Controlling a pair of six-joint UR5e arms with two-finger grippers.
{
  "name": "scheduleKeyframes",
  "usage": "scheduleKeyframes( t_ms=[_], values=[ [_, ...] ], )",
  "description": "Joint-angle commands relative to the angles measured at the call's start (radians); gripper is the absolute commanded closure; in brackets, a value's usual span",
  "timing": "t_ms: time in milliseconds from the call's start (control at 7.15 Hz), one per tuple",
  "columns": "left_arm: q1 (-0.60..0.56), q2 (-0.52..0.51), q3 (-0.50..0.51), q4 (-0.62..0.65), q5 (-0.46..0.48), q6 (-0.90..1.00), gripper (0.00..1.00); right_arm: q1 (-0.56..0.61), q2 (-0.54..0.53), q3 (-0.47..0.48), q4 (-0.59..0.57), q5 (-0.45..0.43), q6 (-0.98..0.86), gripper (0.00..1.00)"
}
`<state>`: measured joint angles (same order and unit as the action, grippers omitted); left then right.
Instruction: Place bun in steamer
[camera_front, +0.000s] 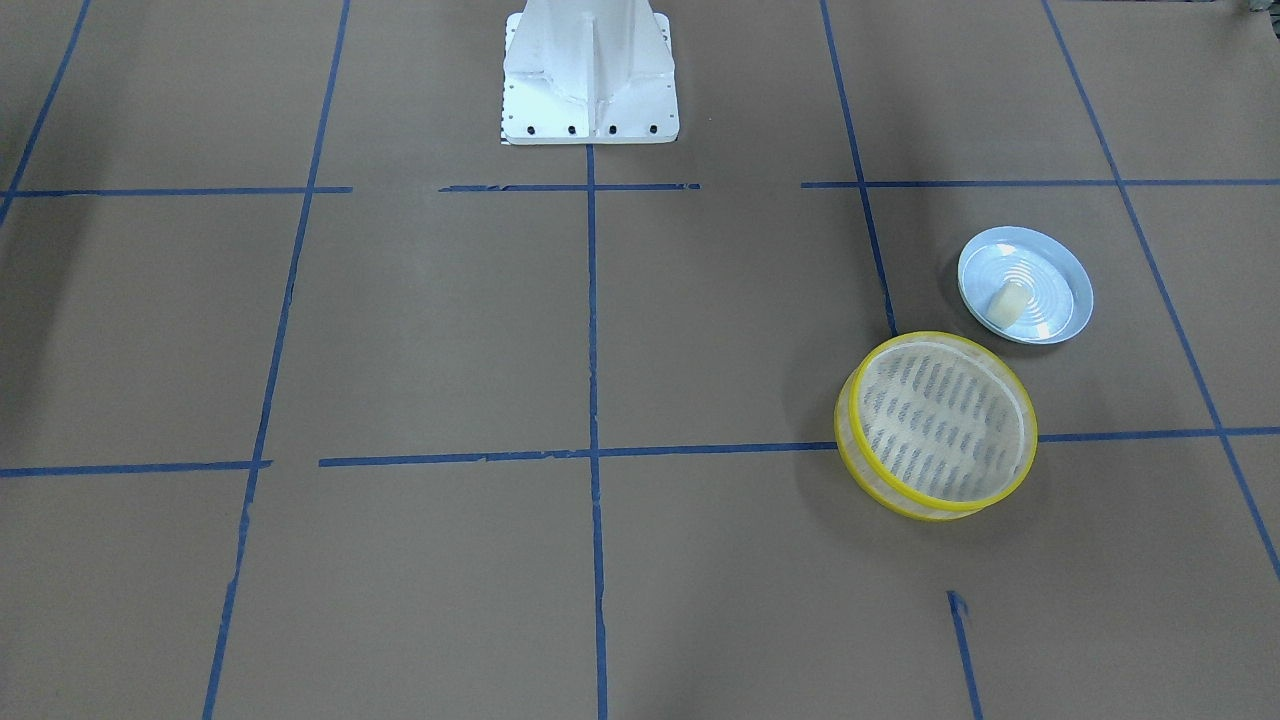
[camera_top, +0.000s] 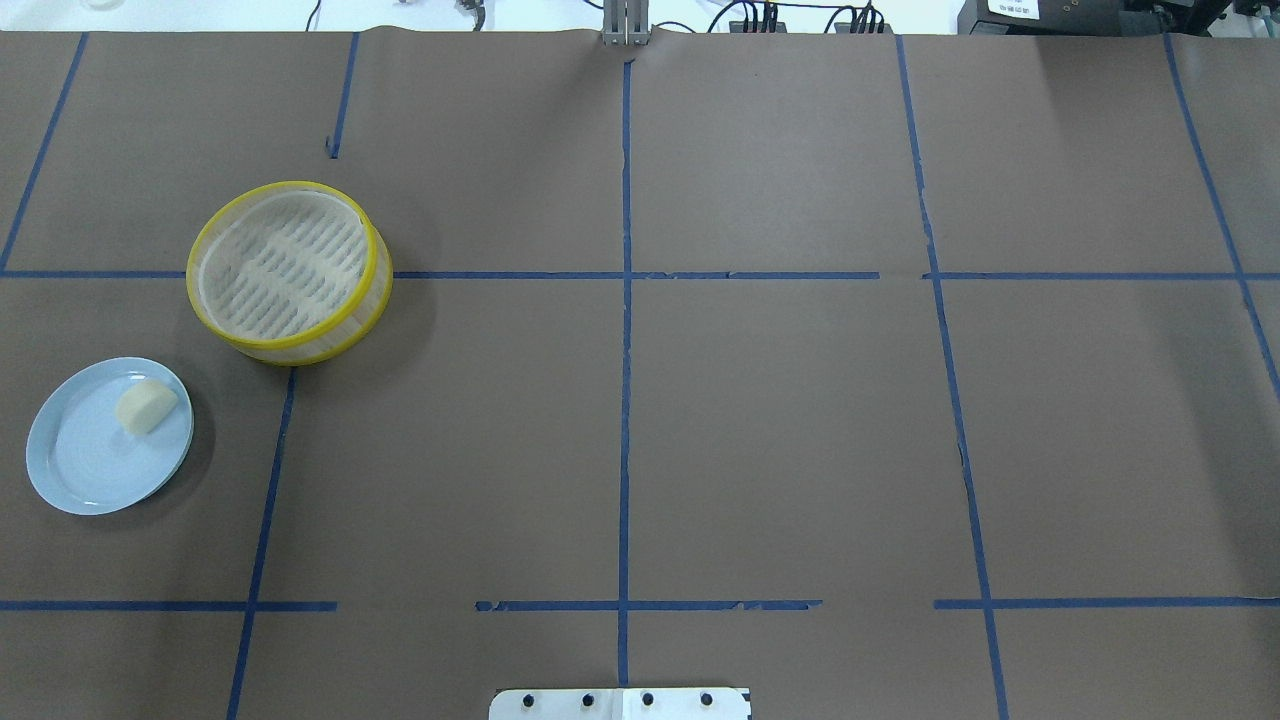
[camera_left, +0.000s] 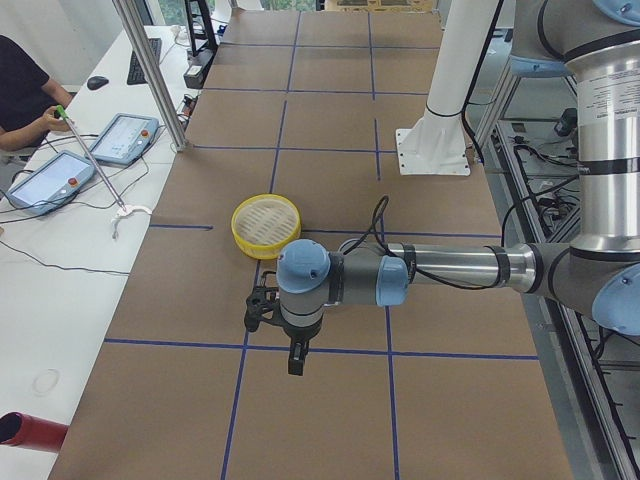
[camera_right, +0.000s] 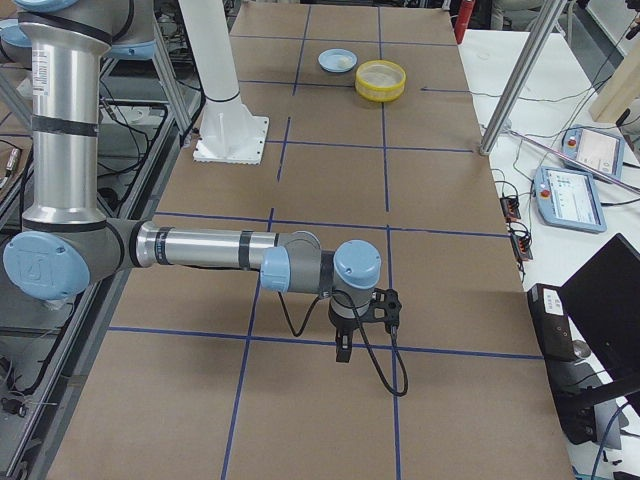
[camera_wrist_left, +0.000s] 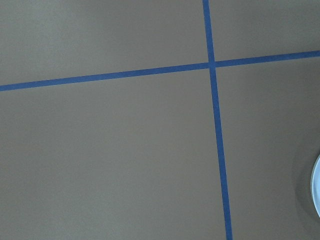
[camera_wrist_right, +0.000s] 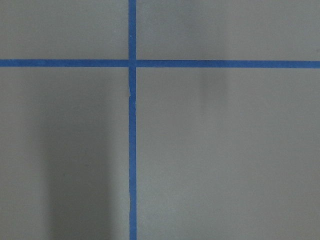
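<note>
The bun (camera_top: 147, 406) is staged on the plate (camera_top: 90, 470), with the empty steamer (camera_top: 382, 285) set near at one o'clock, likely for a short carry. Whether the left hand (camera_left: 296, 366) or the right hand (camera_right: 343, 352) is apart cannot be told.

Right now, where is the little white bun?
In the overhead view, the bun lies on the light blue plate at the far left, on the robot's left side, beside the yellow steamer.

Left arm (camera_left: 450, 266) outstretched, right arm (camera_right: 200, 247) likewise
</note>
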<state>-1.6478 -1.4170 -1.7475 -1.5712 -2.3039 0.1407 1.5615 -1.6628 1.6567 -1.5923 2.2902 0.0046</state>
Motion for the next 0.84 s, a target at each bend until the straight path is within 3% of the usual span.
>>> scheduleKeyframes(
  t_ms=[0, 699],
  values=[
    [0.002, -0.002, 0.011, -0.004, 0.001, 0.000, 0.00, -0.001, 0.000, 0.000, 0.000, 0.000, 0.000, 0.00],
    [0.002, -0.020, -0.009, -0.003, 0.000, -0.012, 0.00, 0.000, 0.000, 0.000, 0.000, 0.000, 0.000, 0.00]
  ],
)
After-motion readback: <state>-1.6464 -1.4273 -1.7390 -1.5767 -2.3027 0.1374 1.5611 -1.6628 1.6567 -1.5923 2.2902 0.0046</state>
